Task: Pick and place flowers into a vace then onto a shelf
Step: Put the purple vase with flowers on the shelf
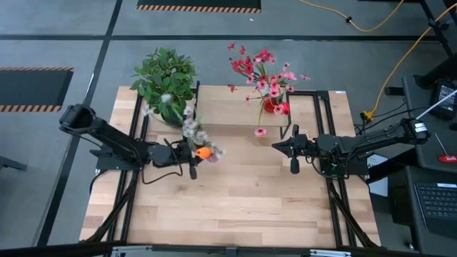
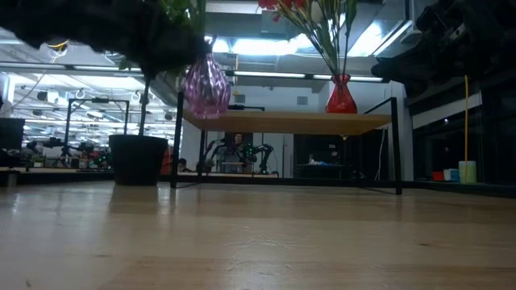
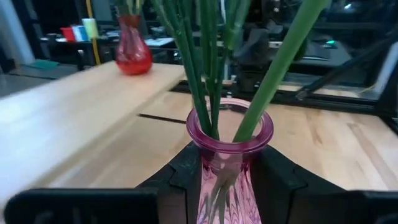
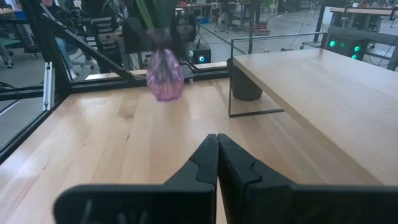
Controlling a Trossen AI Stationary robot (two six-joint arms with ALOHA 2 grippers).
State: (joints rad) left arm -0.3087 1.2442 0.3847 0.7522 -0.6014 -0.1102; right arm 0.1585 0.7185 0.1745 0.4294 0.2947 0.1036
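My left gripper is shut on a pink glass vase that hangs in the air over the table's left middle, in front of the shelf. Green stems stand in the vase; white and orange blooms spread above it. A red vase with pink and red flowers stands by its base on the shelf's right part. My right gripper is shut, empty, and hovers over the table's right middle. My left gripper pinches the pink vase just below its flared rim, at the neck, one finger on each side. The fingers come level from the table's left. The vase is upright and lifted clear of the table.
A bushy green plant in a black pot stands at the shelf's left end. One pink bloom from the red vase leans out over the shelf's front edge. Bare tabletop stretches toward the near edge. Black frame rails run along both table sides.
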